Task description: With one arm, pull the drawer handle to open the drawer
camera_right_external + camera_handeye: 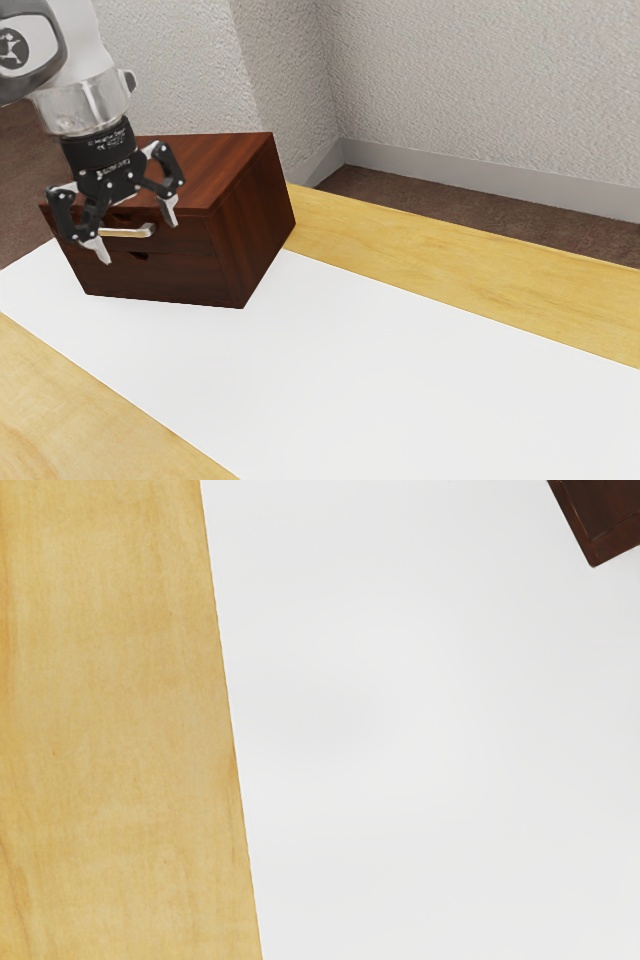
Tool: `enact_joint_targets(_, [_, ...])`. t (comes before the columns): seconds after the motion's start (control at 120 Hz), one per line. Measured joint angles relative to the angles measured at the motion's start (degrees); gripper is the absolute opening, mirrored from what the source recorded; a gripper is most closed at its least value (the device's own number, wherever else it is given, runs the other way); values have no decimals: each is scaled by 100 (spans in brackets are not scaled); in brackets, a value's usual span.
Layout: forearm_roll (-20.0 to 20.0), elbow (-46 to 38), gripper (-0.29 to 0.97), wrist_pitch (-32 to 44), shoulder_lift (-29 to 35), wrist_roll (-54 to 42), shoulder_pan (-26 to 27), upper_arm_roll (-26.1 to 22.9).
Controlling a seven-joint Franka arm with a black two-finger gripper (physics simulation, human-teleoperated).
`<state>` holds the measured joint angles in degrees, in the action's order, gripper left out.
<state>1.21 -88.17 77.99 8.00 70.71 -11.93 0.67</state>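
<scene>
A dark brown wooden drawer box (215, 215) stands on the white mat at the exterior view's left. A thin silver handle (128, 231) runs across its drawer front. My black gripper (138, 237) hangs in front of that face, open, with its silver-tipped fingers (172, 212) spread on either side of the handle bar. I cannot tell whether either finger touches the bar. In the wrist view a corner of the box (603, 518) appears beyond the hand, over the mat.
The white mat (340, 370) covers the middle of the light wooden table (470, 270), whose bare wood also borders the mat (100, 730) under my hand. Textured walls and a brown floor lie behind the table.
</scene>
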Motion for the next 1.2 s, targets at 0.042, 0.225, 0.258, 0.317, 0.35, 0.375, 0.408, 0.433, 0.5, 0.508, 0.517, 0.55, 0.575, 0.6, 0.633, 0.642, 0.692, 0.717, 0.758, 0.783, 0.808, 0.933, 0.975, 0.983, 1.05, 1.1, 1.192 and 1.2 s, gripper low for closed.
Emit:
enact_joint_targets(0.042, [-7,-70,68,133,-6,83,-22,1])
enact_joint_targets(0.225, [-101,-152,68,494,-56,391,-13,164])
enact_joint_targets(0.258, [-151,-137,68,530,-43,441,-96,206])
enact_joint_targets(0.317, [-193,-154,68,546,-18,527,-225,238])
enact_joint_targets(0.35, [-188,-173,68,547,-5,572,-457,125])
enact_joint_targets(0.375, [-157,-179,68,547,-41,604,-838,-124])
enact_joint_targets(0.408, [-119,-169,68,554,-117,648,-1333,-462])
enact_joint_targets(0.433, [-106,-158,68,592,-209,689,-1554,-615])
enact_joint_targets(0.5, [-79,-146,68,815,-488,806,-1741,-724])
enact_joint_targets(0.508, [-75,-143,68,845,-520,820,-1731,-702])
enact_joint_targets(0.517, [-71,-145,68,876,-544,833,-1713,-670])
enact_joint_targets(0.55, [-60,-185,68,997,-586,891,-1628,-518])
enact_joint_targets(0.575, [-55,-251,68,1084,-575,949,-1537,-374])
enact_joint_targets(0.6, [-54,-434,68,1204,-482,1014,-1486,-269])
enact_joint_targets(0.633, [-54,-756,68,1407,-288,1095,-1428,-145])
enact_joint_targets(0.642, [-54,-813,68,1456,-255,1114,-1418,-120])
enact_joint_targets(0.692, [-53,-1023,68,1713,-135,1218,-1401,-26])
enact_joint_targets(0.717, [-53,-1073,68,1820,-111,1263,-1409,-4])
enact_joint_targets(0.758, [-48,-1107,68,1975,-125,1320,-1485,15])
enact_joint_targets(0.783, [-45,-1100,68,2054,-163,1350,-1585,21])
enact_joint_targets(0.808, [-44,-1064,68,2128,-227,1378,-1685,24])
enact_joint_targets(0.933, [-39,-956,68,2503,-447,1503,-1933,29])
enact_joint_targets(0.975, [-37,-944,68,2602,-515,1539,-1952,29])
enact_joint_targets(0.983, [-35,-941,68,2620,-528,1545,-1957,30])
enact_joint_targets(1.05, [-27,-924,68,2754,-617,1587,-2005,25])
enact_joint_targets(1.1, [-23,-924,68,2845,-650,1612,-2043,23])
enact_joint_targets(1.192, [-23,-944,68,3025,-708,1652,-2102,21])
enact_joint_targets(1.2, [-23,-945,68,3041,-713,1656,-2107,21])
